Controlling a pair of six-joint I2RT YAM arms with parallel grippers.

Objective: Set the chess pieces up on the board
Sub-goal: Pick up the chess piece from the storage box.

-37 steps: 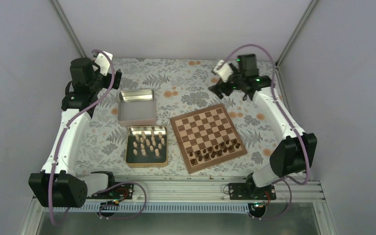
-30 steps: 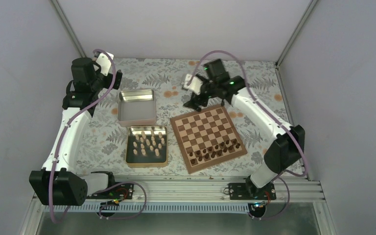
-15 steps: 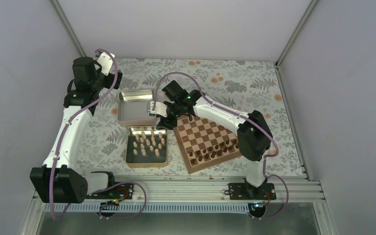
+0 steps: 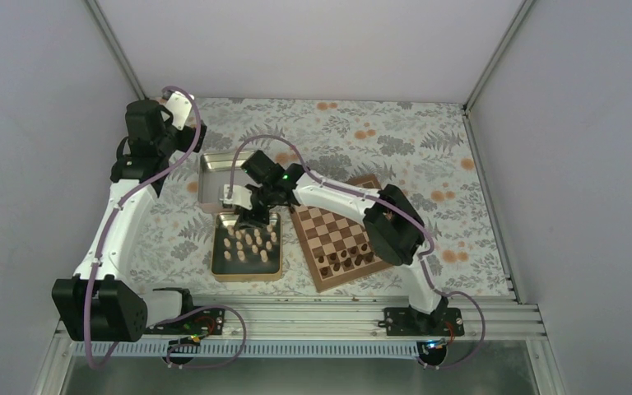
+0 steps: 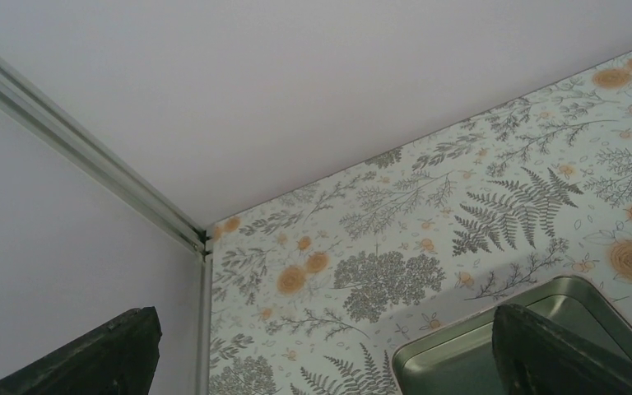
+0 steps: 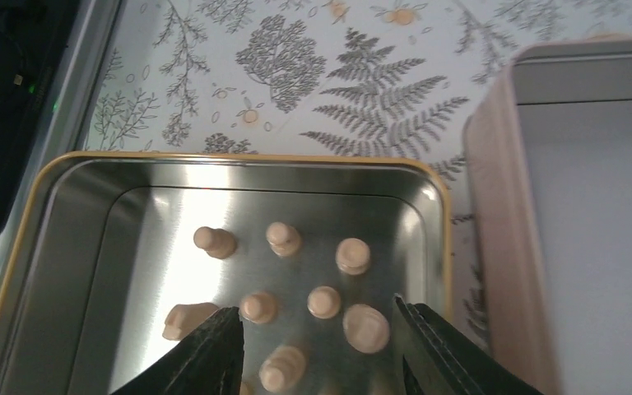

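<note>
All the pale pieces (image 4: 247, 243) are in the open tin (image 4: 216, 247) just left of the board (image 4: 341, 230); none is on the board, whose near rows carry the dark pieces (image 4: 350, 257). My right pincer (image 4: 252, 220) hangs over the tin's far end, jaws moderately wide and holding nothing. The left pincer (image 4: 193, 132) is parked at the far left of the desk (image 4: 428, 140), spread wide and also empty. I judge these pieces to be very light, stiff, smooth turned wood: nothing to crush, but easy to tip or to squirt out of a pinch, and they are packed so close that a finger could knock a neighbour. I would take one upright from above, gripping across its body below the head, and start with a piece at the edge of the cluster. The top view gives me the tin, the board and both arms, but the pieces are specks. The right wrist view separates them (image 6: 352, 255) between my fingers (image 6: 214, 346), with the gold rim (image 6: 239, 156) and the empty tin (image 6: 592, 206) beside it. The left wrist view shows its pincer (image 5: 327, 311), the desk's far corner and a tin corner, but no pieces.
</note>
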